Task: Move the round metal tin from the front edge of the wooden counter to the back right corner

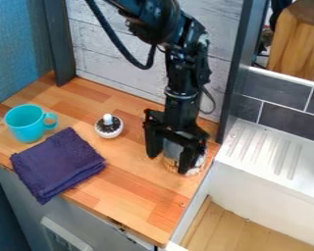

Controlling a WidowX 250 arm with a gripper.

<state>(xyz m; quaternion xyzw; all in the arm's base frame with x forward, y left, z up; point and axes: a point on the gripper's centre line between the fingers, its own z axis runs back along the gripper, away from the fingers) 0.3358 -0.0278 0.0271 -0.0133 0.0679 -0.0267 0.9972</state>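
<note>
My end effector (169, 153) is spread at the pale thing (170, 163), maybe to fit round it; the cup (30, 124) sits apart.

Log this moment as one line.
gripper: low over counter, fingers apart at partly hidden item | turquoise mug: upright | purple cloth: folded | small white dish: between mug and gripper

Turquoise mug (24, 125) upright at counter's left, handle facing right. Folded purple towel (57, 164) just in front. Small white pot (110, 134), dark top with white knob, right of mug. Ridged white drainboard (275, 156) far right, below grey tiles (285, 118).
</note>
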